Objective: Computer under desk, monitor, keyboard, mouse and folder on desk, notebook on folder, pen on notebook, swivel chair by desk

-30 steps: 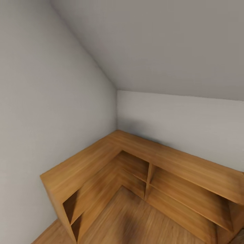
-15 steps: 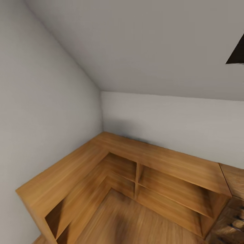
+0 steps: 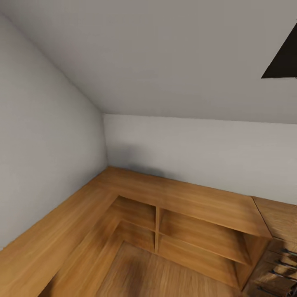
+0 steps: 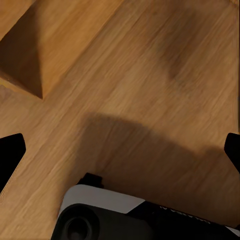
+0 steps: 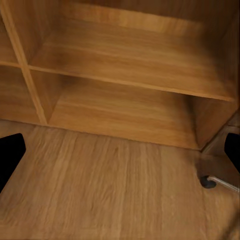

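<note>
Left wrist view: the left gripper [image 4: 120, 150] hangs with its jaws spread wide, one dark fingertip [image 4: 9, 152] at each side edge of the frame and nothing between them. Under it lies light wood floor [image 4: 150, 65], crossed by a soft shadow, with the corner of a wooden unit at one edge. A white and black part of the robot [image 4: 107, 212] sits close to the lens.

Right wrist view: the right gripper [image 5: 120, 160] is likewise released, its black fingertips [image 5: 10, 152] far apart and holding nothing. Beyond them is the same plank floor, then an open low wooden shelf unit [image 5: 125, 70] with one horizontal board and an upright divider. A small dark castor on a chrome leg [image 5: 209, 182], probably of the swivel chair, stands on the floor near the unit's end.

Head view looks into a corner of the bedroom [image 3: 165, 62]: sloped pale grey walls above the L-shaped shelf unit. At the right edge is a dark brown wood drawer chest [image 3: 277, 251], and a dark triangle [image 3: 284, 57] cuts the slope above. The desk and its items are not among what these views take in.
</note>
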Controlling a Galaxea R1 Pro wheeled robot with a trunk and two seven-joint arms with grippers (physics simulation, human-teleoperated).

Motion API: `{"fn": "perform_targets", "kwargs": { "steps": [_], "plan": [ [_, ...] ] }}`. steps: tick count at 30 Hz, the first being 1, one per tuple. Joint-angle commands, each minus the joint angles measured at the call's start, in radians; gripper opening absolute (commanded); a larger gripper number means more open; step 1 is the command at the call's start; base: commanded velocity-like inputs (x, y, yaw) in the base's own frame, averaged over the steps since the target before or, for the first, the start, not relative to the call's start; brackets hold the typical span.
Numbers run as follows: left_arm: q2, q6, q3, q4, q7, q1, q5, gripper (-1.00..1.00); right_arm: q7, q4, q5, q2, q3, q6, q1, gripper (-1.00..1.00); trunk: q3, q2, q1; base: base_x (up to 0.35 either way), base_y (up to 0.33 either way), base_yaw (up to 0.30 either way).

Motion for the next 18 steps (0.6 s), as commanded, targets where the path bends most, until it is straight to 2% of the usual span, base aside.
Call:
{"fn": "perform_targets", "kwargs": {
  "steps": [1, 6, 18],
  "plan": [
    [0.001, -0.004, -0.009, -0.001, 0.006, -0.001, 0.007, 1.0, -0.006, 0.002, -0.003, 0.001, 0.009, -0.002, -0.001, 1.0, -0.002, -0.002, 0.001, 0.266, 0.096, -0.289],
    [0.0, -0.004, -0.01, -0.001, 0.006, -0.001, 0.007, 1.0, -0.006, 0.002, -0.003, 0.001, 0.009, -0.002, -0.001, 1.0, 0.001, -0.002, 0.001, 0.09, 0.031, -0.289],
    [0.0, -0.005, -0.011, -0.001, 0.006, -0.001, 0.007, 1.0, -0.006, 0.002, -0.003, 0.001, 0.009, -0.002, -0.001, 1.0, 0.006, -0.002, 0.001, 0.006, 0.002, -0.289]
  ]
}}
